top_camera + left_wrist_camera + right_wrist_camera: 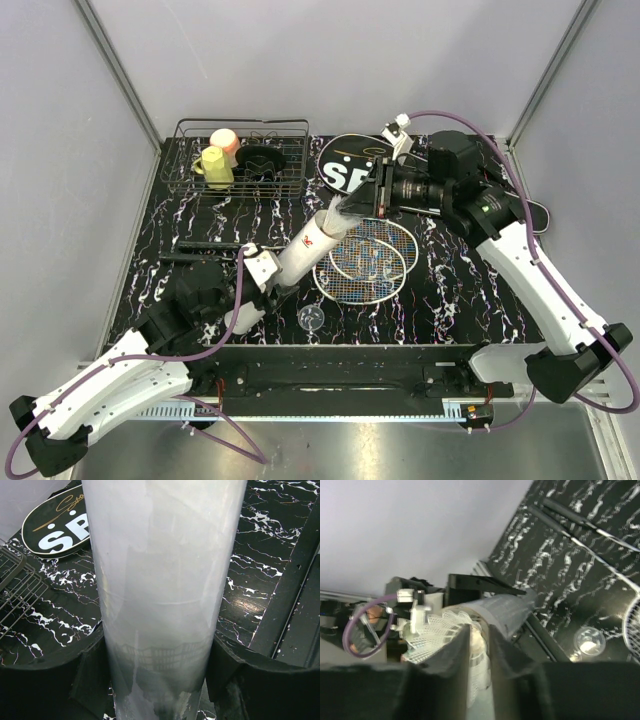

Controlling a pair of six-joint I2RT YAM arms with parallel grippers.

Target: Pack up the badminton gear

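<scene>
1. White translucent tube (pixel 308 242): my left gripper (pixel 160 680) clamps its lower end, fingers tight on both sides.
2. Its long axis slants up and away to the right, with the open mouth raised above the rackets (pixel 365 262).
3. My right gripper (pixel 377 190) sits right at that mouth, jaws narrow, pinching a shuttlecock (pixel 440 630).
4. I can't tell how far in it sits.
5. My guess is the right arm pushes straight down the tube's axis while the left only steadies.

Rackets (pixel 365 262) lie mid desk (pixel 460 295). Behind them the bag (pixel 350 168); behind-left the basket (pixel 240 158); at their left edge the tilted tube (pixel 312 240), a shuttlecock (pixel 437 630) at its mouth; before-left a lid (pixel 311 318).
</scene>
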